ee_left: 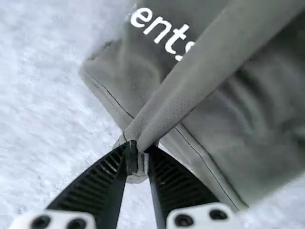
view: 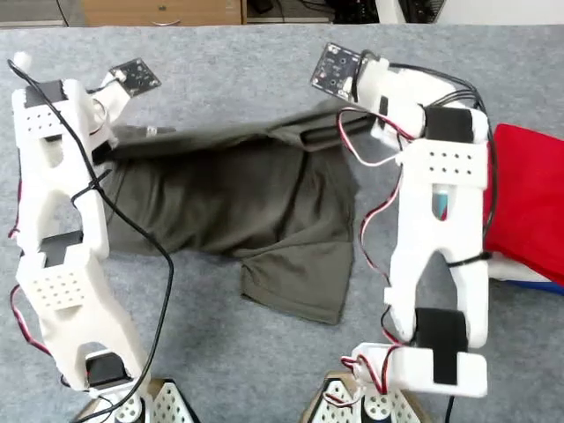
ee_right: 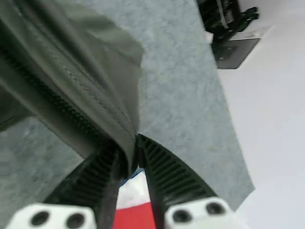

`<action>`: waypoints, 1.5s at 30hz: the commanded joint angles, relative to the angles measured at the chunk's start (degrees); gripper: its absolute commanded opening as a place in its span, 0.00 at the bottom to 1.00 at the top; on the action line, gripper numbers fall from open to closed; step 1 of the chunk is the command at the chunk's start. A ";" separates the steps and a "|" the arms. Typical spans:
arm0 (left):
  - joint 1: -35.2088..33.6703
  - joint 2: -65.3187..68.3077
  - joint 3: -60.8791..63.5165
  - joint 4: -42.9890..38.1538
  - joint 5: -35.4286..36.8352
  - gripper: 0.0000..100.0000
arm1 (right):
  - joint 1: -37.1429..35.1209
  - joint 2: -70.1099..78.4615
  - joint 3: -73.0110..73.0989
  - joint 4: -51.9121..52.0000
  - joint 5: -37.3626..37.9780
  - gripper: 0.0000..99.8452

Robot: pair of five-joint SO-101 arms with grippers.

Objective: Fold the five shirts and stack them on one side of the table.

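A dark olive shirt (view: 238,211) hangs stretched between both arms above the grey table, one sleeve drooping toward the front. My left gripper (ee_left: 137,157) is shut on the olive shirt's (ee_left: 228,100) folded edge, near white lettering. In the high view that gripper (view: 110,132) is at the shirt's far left corner. My right gripper (ee_right: 131,152) is shut on the olive shirt's (ee_right: 71,90) hem, and from above it (view: 357,119) sits at the far right corner. A folded red shirt (view: 529,203) lies at the right edge on top of a white and blue one (view: 524,275).
The grey felt table (view: 220,70) has bare room behind the shirt and in front of it. Both white arms stand at the front corners, with cables trailing. Dark equipment (ee_right: 228,28) sits beyond the table's far edge.
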 commanded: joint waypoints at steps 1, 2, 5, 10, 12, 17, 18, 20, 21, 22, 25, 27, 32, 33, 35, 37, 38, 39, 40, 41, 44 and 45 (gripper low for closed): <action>-1.58 -3.47 -3.96 2.81 -0.62 0.02 | 1.45 -3.82 -0.48 3.08 0.26 0.00; -1.67 -3.47 -4.04 2.02 -0.44 0.02 | 1.45 -4.00 -0.48 2.90 0.26 0.00; -1.67 -3.91 -5.36 -2.73 4.92 0.02 | 1.63 -4.88 -2.33 1.67 0.18 0.00; -2.29 -4.09 -20.04 -7.12 12.66 0.02 | 1.80 -9.54 -9.80 -2.64 -1.41 0.00; -2.46 -4.09 -30.15 -7.12 15.47 0.02 | 1.80 -11.12 -13.32 -5.54 -1.41 0.00; -2.37 -3.47 -50.73 -7.12 18.02 0.02 | 3.47 -12.53 -21.93 -13.89 -1.41 0.00; -2.37 -3.47 -52.31 -7.12 17.85 0.02 | 3.91 -12.53 -23.69 -15.30 -1.41 0.00; -2.46 -3.91 -54.15 -7.03 14.68 0.02 | 4.44 -12.53 -27.03 -17.76 -1.41 0.00; -2.73 -3.91 -54.86 -7.03 12.04 0.02 | 4.70 -12.53 -28.53 -18.29 -1.41 0.00; -2.90 -4.00 -55.38 -7.03 9.32 0.02 | 5.49 -12.53 -30.02 -18.46 -1.41 0.00; -2.99 -4.00 -58.81 -7.12 5.45 0.02 | 6.55 -12.79 -34.24 -18.29 -1.41 0.00; -2.99 -4.00 -61.98 -7.12 5.10 0.02 | 6.64 -13.05 -36.44 -18.29 -1.41 0.00; -2.55 -5.14 -64.44 -2.11 0.09 0.02 | 8.92 -13.05 -42.77 -17.41 -1.32 0.00; -2.46 -6.29 -64.44 -0.35 -0.53 0.02 | 9.10 -13.05 -44.09 -16.79 -1.32 0.00; -2.37 -8.75 -64.26 3.87 -1.41 0.02 | 9.19 -13.05 -46.90 -15.21 -1.14 0.00; -2.37 -10.86 -64.26 7.74 -1.85 0.02 | 10.07 -13.05 -50.24 -12.57 -1.14 0.00; -2.37 -11.82 -64.26 9.41 -1.85 0.02 | 10.33 -13.05 -52.00 -11.16 -1.14 0.00; -2.37 -12.62 -64.26 10.81 -2.11 0.02 | 10.33 -13.05 -53.76 -9.76 -1.05 0.00; -2.37 -13.49 -64.26 11.78 -2.11 0.02 | 10.33 -13.05 -55.43 -8.62 -1.05 0.00; -2.46 -14.37 -64.26 12.66 -2.11 0.02 | 10.33 -13.05 -57.19 -7.47 -0.97 0.00; -2.90 -17.19 -64.18 14.24 -1.67 0.02 | 10.42 -13.05 -63.78 -3.16 -0.79 0.00; -2.90 -18.24 -64.09 14.42 -1.58 0.02 | 10.42 -13.05 -65.89 -1.23 0.00 0.00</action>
